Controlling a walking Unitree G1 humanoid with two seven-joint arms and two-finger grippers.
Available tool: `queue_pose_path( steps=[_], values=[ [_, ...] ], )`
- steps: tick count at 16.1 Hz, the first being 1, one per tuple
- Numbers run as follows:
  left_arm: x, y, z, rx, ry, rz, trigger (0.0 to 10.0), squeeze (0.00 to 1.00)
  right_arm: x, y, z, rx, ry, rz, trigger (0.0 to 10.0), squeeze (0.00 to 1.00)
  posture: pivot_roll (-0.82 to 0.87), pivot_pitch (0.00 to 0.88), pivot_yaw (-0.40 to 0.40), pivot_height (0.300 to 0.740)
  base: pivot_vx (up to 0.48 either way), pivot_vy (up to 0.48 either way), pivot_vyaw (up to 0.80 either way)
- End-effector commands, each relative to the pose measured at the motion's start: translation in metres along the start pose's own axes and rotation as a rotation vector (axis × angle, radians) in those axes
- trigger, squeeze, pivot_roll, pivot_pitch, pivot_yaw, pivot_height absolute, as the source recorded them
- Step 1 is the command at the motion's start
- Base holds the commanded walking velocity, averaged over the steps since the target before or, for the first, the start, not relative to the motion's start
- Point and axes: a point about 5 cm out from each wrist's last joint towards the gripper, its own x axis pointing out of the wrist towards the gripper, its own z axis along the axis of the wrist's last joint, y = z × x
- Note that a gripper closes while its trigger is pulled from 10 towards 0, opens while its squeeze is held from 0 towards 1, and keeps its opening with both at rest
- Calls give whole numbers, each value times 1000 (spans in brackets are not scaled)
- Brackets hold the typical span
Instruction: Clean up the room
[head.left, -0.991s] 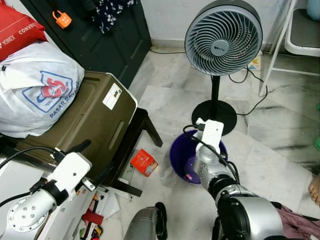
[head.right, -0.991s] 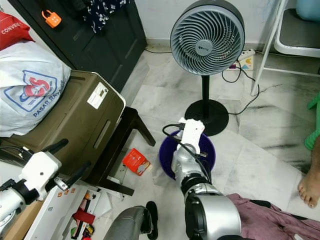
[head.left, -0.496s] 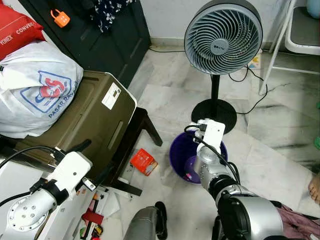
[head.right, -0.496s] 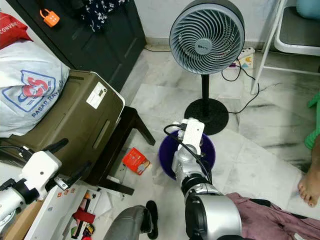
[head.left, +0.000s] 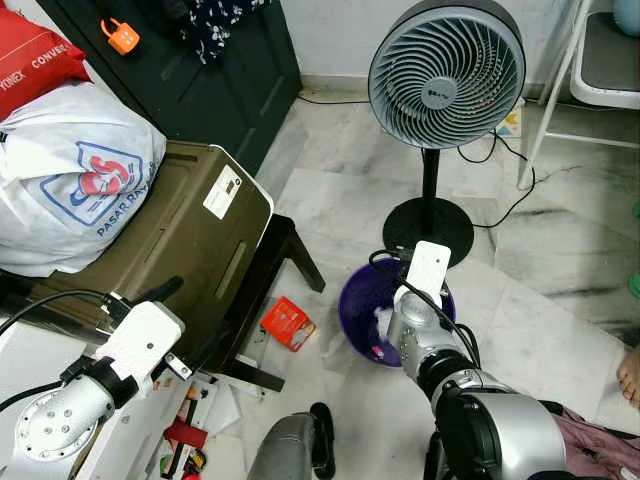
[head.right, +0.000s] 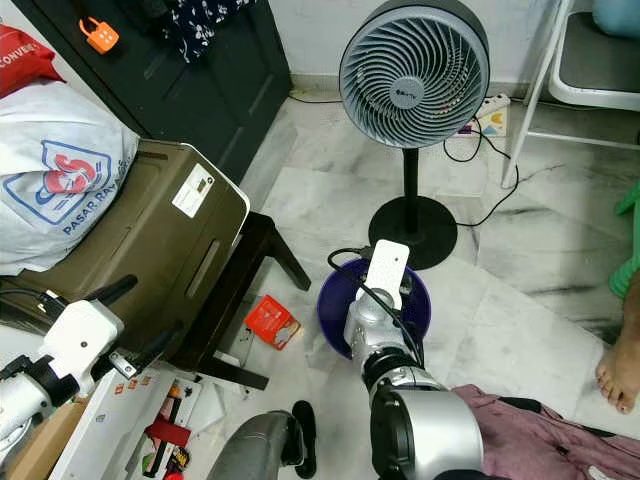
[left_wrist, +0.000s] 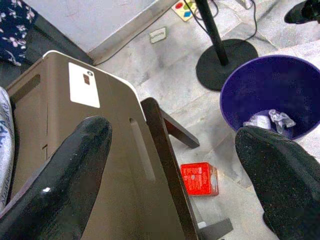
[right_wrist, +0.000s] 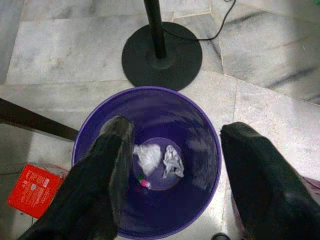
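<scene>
My right tool (right_wrist: 172, 175) hangs spread and empty over the bin (right_wrist: 200, 120), scraps (right_wrist: 159, 159) below it. Drop looks done; next target: red box (right_wrist: 31, 189) beside the bin.

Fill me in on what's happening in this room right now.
The robot is tidying up. Its right pincer hangs open above the purple bin, holding nothing; crumpled white scraps lie at the bottom. The left pincer is open and idle by the brown case. A red box lies on the floor beside the bin.
</scene>
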Motion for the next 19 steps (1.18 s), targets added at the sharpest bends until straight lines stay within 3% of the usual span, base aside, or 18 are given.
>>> queue_pose_path(
  steps=[1, 3, 6, 7, 10, 13, 15, 17, 19],
  values=[
    [0, 0, -6, -9, 24, 0, 10000, 0, -4, 9, -1, 4, 9, 33, 10000, 1000, 345, 230, 252, 740, 0, 0, 0],
    [13, -4, -5, -36, -17, 25, 10000, 0, -2, 12, 6, 26, -15, 95, 10000, 1000, 295, 209, 215, 740, 0, 0, 0],
    [33, -10, 0, -72, -74, 54, 10000, 0, 1, 11, 15, -49, -76, 169, 10000, 1000, 230, 180, 173, 740, 0, 0, 0],
    [49, -13, 21, -96, -144, 84, 10000, 0, 2, 11, 21, -210, -152, 244, 10000, 1000, 162, 151, 134, 740, 0, 0, 0],
    [67, -21, 32, -147, -208, 118, 10000, 0, -6, 21, 17, -295, -193, 490, 10000, 1000, 91, 116, 98, 740, 0, 0, 0],
    [83, -26, 39, -166, -239, 147, 10000, 0, -28, 25, 10, -246, -223, 692, 10000, 1000, 24, 77, 75, 740, 0, 0, 0],
    [98, -28, 49, -175, -280, 173, 10000, 0, -49, 13, 5, -258, -290, 776, 10000, 1000, -30, 31, 60, 740, 0, 0, 0],
    [108, -25, 52, -206, -291, 231, 10000, 0, -50, -3, 15, -274, -339, 735, 10000, 1000, -48, 2, 45, 740, 0, 0, 0],
    [112, -22, 52, -235, -288, 273, 10000, 0, -50, -18, 20, -210, -314, 664, 10000, 1000, -66, 0, 35, 740, 0, 0, 0]
  ],
)
